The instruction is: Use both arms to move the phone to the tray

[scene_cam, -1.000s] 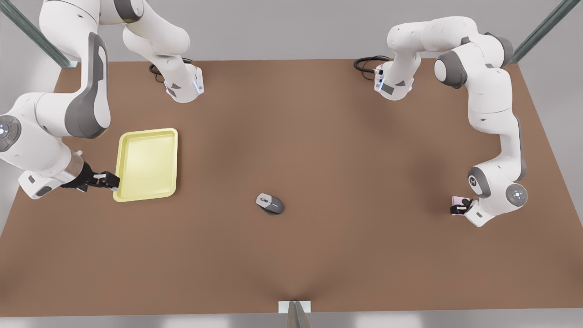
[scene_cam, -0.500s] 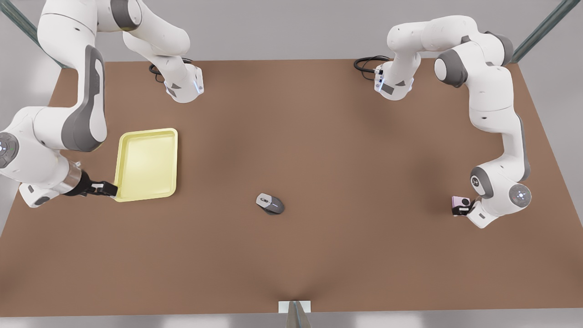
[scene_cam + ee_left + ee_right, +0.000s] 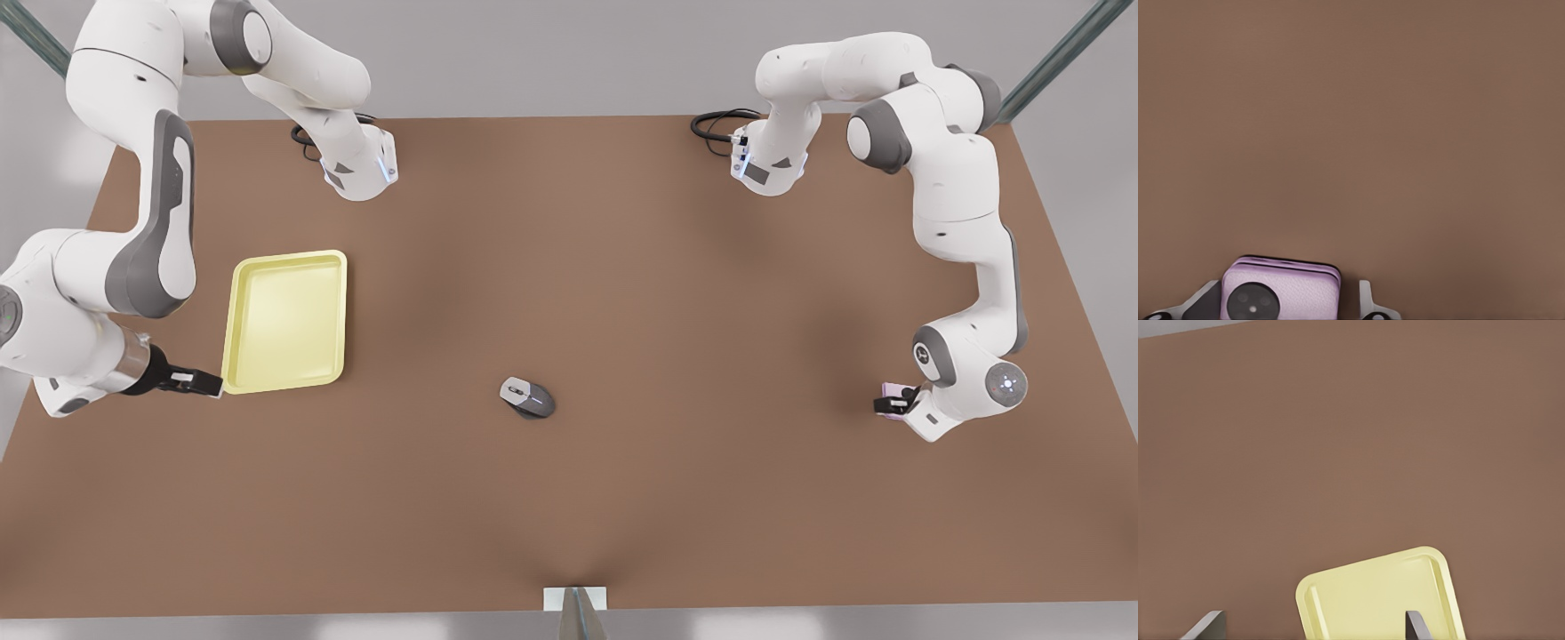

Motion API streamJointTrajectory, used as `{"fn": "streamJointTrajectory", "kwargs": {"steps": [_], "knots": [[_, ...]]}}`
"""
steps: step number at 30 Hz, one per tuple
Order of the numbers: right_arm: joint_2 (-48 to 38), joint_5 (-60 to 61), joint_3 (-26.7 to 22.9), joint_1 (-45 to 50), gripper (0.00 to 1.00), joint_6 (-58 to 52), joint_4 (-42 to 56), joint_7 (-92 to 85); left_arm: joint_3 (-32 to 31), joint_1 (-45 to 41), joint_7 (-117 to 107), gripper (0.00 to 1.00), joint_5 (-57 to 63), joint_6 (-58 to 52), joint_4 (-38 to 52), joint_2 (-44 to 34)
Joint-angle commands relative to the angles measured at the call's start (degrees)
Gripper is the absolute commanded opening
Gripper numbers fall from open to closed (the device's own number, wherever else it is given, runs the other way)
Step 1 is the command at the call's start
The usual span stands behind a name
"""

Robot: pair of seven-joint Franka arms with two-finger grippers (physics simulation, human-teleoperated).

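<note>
The pale pink phone [image 3: 889, 388] lies flat on the brown table at the front view's right. My left gripper [image 3: 896, 402] is low over it and open. In the left wrist view the phone [image 3: 1281, 293] sits between the two fingers, with a small gap on one side. The pale yellow tray [image 3: 284, 320] rests at the front view's left, with nothing in it. My right gripper [image 3: 206, 384] is open just outside the tray's near corner. In the right wrist view the tray [image 3: 1385, 600] reaches in between the spread fingers [image 3: 1415, 625].
A grey computer mouse [image 3: 527, 397] lies near the table's middle, between tray and phone. Both arm bases [image 3: 360, 169] [image 3: 766, 164] stand at the far edge, with black cable [image 3: 716, 124] coiled beside them. Otherwise bare table stretches between tray and phone.
My right gripper has slid along the tray's side toward the near corner and drawn slightly outward. My left gripper has shifted a little over the phone, covering more of it.
</note>
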Motion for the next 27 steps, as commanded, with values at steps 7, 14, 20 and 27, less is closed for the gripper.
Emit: {"fn": "streamJointTrajectory", "kwargs": {"steps": [7,14,20,27], "knots": [[0.38,0.12,0.07,0.08,1.0,0.13,0.68,-0.13,0.01,0.02,-0.13,0.76,0.05,-0.19,0.08,-0.04],[0.82,-0.32,0.16,0.7,1.0,1.36,0.68,-0.75,-0.16,-0.34,-1.01,0.78,0.14,-4.14,1.84,-1.36],[2.05,-0.06,0.16,0.35,1.0,0.48,0.59,0.05,-0.25,-4.64,-8.47,0.78,0.05,-12.49,6.85,-1.8],[2.4,-0.23,0.07,0.08,1.0,0.39,0.59,-0.39,-4.2,-15.72,-35.72,0.78,-0.66,-21.28,10.8,-3.12]]}}
